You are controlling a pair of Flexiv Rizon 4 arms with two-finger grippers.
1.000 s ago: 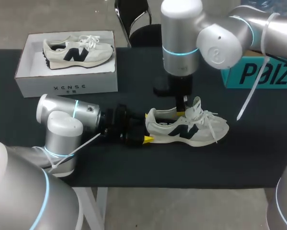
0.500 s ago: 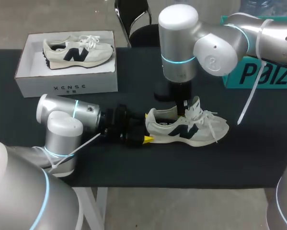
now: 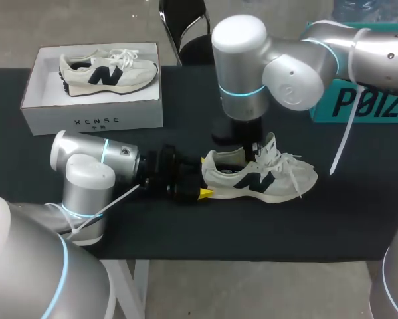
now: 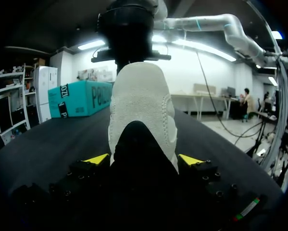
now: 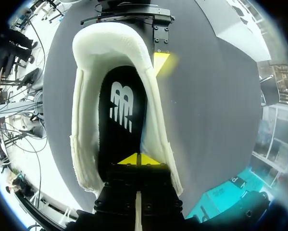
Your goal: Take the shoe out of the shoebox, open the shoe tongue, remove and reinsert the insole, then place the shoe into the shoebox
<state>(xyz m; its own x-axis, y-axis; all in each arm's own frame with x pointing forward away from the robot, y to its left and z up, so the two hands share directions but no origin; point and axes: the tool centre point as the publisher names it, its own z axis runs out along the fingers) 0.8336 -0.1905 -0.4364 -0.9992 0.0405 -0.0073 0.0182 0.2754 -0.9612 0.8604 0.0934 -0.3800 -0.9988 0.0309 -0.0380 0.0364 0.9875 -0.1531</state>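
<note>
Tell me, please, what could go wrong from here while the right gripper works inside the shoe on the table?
1. The right gripper has its tips together low over the insole. If it has caught only a thin edge, the insole may slip free when pulled.
2. The left gripper clamps the shoe only at its heel, so an upward pull could tilt it or drag it loose.
3. The loose laces lie close to the right arm and might snag.

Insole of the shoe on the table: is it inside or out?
Inside. In the right wrist view the black insole lies flat down in the shoe, with the white padded collar around it.
</note>
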